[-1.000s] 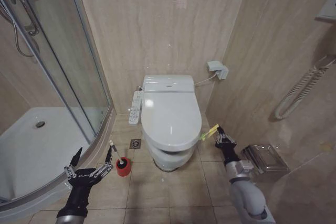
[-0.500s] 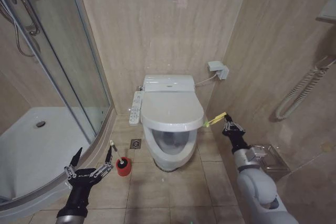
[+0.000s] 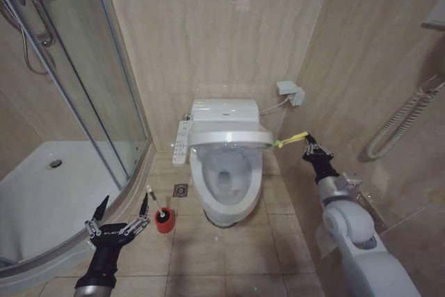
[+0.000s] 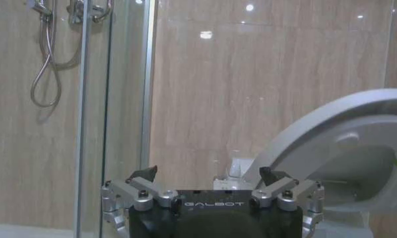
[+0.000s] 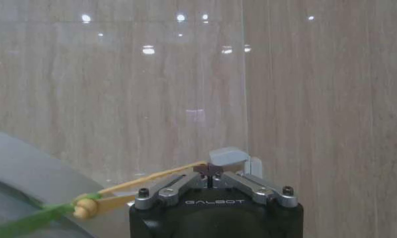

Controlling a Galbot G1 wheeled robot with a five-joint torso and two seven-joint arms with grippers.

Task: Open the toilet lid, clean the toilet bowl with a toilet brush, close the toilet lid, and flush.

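Observation:
The toilet lid (image 3: pixel 229 136) stands partly raised, its front edge lifted, and the toilet bowl (image 3: pixel 224 180) lies open beneath it. A green-and-yellow strap (image 3: pixel 290 140) runs taut from the lid's right edge to my right gripper (image 3: pixel 311 146), which is shut on it. In the right wrist view the yellow strap (image 5: pixel 157 175) leads into the closed right gripper (image 5: pixel 209 170), with the lid (image 5: pixel 26 183) at the side. My left gripper (image 3: pixel 125 201) hangs open low on the left, just left of the toilet brush (image 3: pixel 154 202) standing in its red cup (image 3: pixel 164 221). The raised lid (image 4: pixel 331 126) lies beyond the open left gripper (image 4: pixel 208 174).
A glass shower enclosure (image 3: pixel 90 95) and white shower tray (image 3: pixel 42 199) fill the left side. The toilet's buttoned side panel (image 3: pixel 181 142) and a floor drain (image 3: pixel 179 190) lie near the brush. A wall socket (image 3: pixel 288 92) and coiled hose (image 3: pixel 400 126) are on the right wall.
My right gripper has risen and drawn back with the strap, swinging the lid from flat down to partly raised and uncovering the bowl. The left arm has stayed put.

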